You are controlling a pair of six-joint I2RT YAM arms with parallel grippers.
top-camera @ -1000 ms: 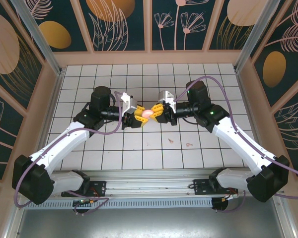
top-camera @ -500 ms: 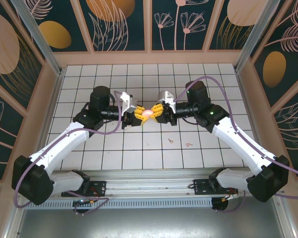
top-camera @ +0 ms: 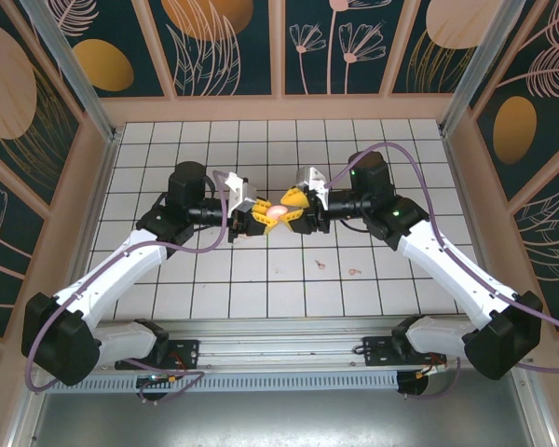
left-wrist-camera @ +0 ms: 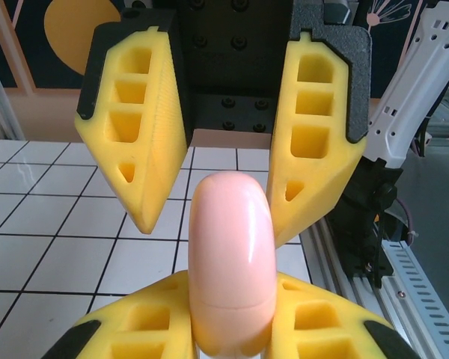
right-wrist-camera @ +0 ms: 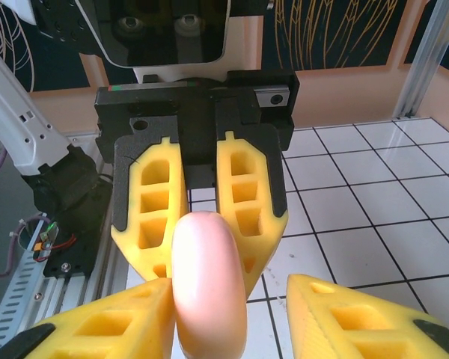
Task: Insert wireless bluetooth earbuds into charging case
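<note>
Earbuds loose on counter tiles, right of centre toward near edge (two, close together, not touching). Farther back, over mid-counter and off the tiles: charging case, lid closed, clenched in left pincer. Opposite, right pincer released, jaws spread about the case.

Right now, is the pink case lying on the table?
No, the left gripper holds the charging case up in the air above the tiles.
</note>
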